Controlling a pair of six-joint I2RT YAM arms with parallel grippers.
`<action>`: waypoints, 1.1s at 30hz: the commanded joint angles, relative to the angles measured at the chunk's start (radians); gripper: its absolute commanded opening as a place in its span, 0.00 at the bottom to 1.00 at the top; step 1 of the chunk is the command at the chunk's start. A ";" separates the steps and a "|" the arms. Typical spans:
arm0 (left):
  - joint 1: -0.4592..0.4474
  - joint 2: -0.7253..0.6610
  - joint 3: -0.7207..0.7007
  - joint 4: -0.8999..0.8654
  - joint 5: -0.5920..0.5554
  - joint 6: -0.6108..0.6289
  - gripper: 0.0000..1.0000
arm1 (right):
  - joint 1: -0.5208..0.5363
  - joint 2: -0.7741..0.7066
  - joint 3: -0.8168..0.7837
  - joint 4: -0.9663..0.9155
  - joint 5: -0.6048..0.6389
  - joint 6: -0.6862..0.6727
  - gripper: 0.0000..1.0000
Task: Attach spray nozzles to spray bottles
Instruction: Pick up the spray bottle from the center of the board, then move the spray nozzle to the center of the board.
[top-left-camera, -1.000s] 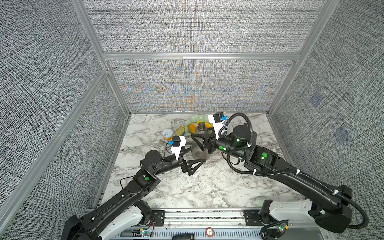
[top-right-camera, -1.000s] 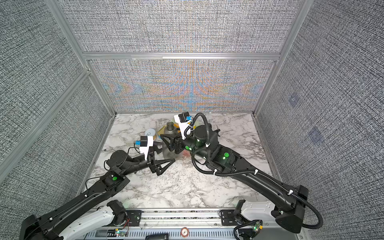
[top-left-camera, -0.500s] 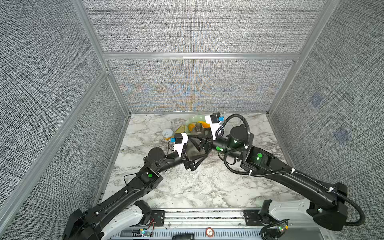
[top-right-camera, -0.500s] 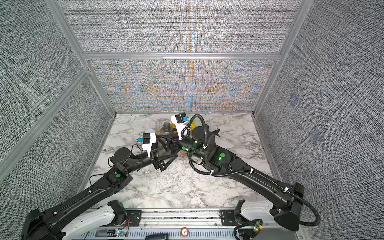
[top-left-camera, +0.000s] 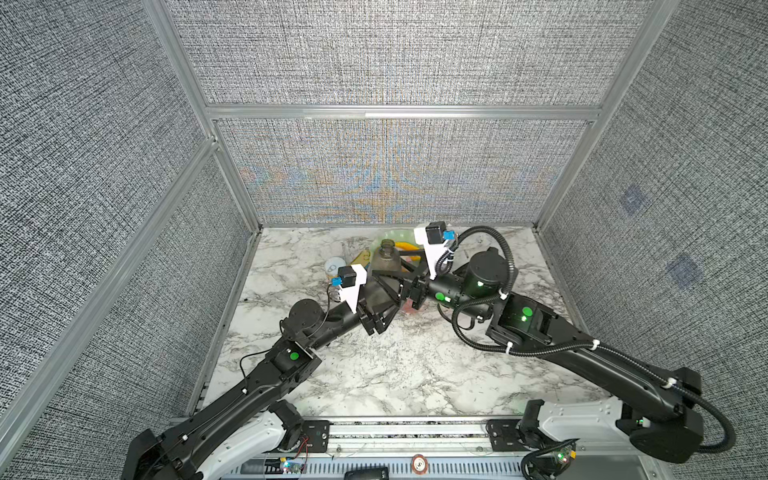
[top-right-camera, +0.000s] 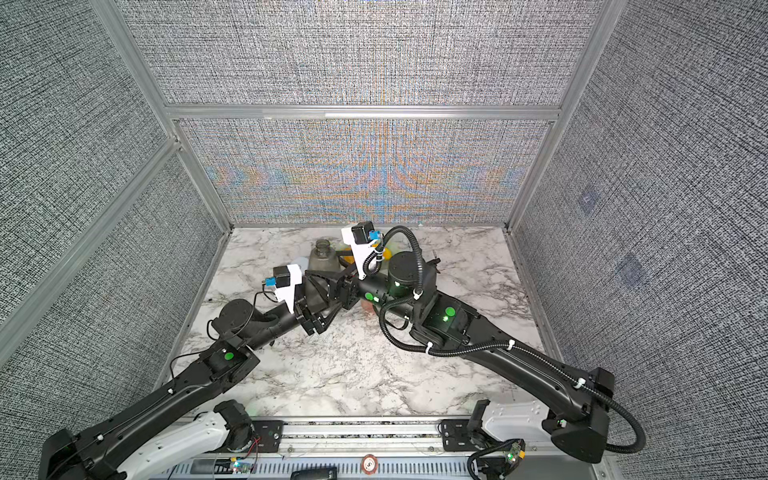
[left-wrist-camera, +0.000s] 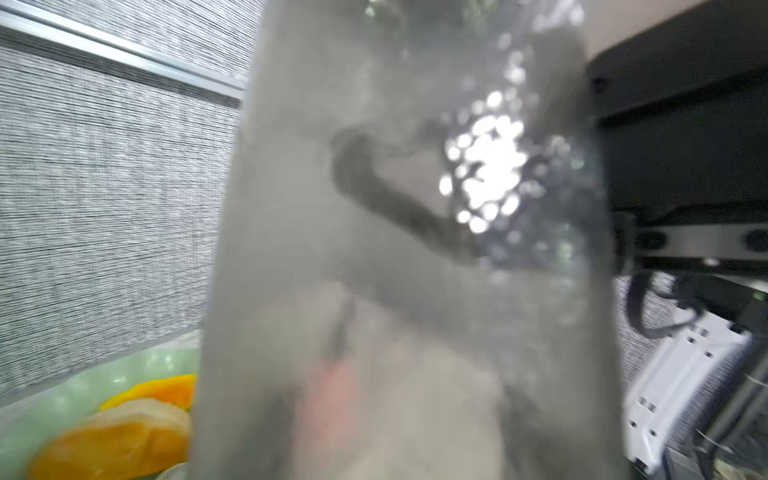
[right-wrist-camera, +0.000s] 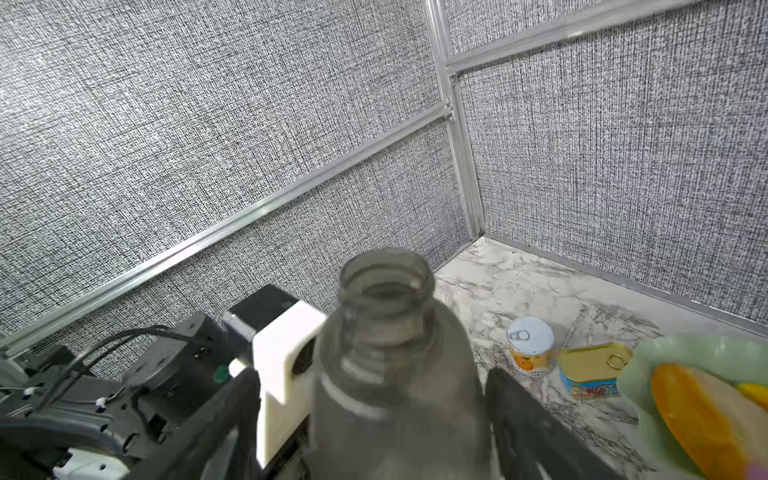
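Standing upright toward the back of the marble table (top-left-camera: 395, 374), the smoky grey spray bottle (top-left-camera: 386, 259) is flanked by the two arms, which reach it from opposite sides in both top views. Its threaded neck is open at the top and carries nothing. The right gripper (right-wrist-camera: 372, 390) is spread wider than the bottle. In the right wrist view its black fingers (right-wrist-camera: 536, 432) stand on either side of the body, with a gap showing on at least one side, so it has hold of nothing. The left gripper (top-left-camera: 376, 305) comes in lower, and its jaws look drawn in against the bottle's lower body. In the left wrist view the blurred grey plastic fills about the middle half of the picture and no finger shows clearly, so that grip is read mainly from the top views. Whether the bottle's base rests on the marble or hangs just clear of it cannot be told. The left arm's white camera mount (right-wrist-camera: 286, 353) sits just beside the bottle's shoulder. Behind the bottle, near the back wall, a round tin can (right-wrist-camera: 531, 343) with a pull tab stands just beside a flat rectangular tin (right-wrist-camera: 590, 370). Next to that is a pale green plate (right-wrist-camera: 642, 361) holding orange food (right-wrist-camera: 698, 411).
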 joint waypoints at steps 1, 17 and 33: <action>0.003 -0.043 0.004 -0.052 -0.293 0.051 0.72 | 0.025 -0.030 0.032 -0.035 0.066 -0.063 0.87; 0.004 -0.347 -0.065 0.095 -0.574 0.503 0.68 | 0.114 0.412 0.120 -0.465 0.212 0.050 0.25; 0.004 -0.405 -0.137 0.104 -0.587 0.444 0.66 | 0.071 1.098 0.630 -0.727 0.012 0.032 0.45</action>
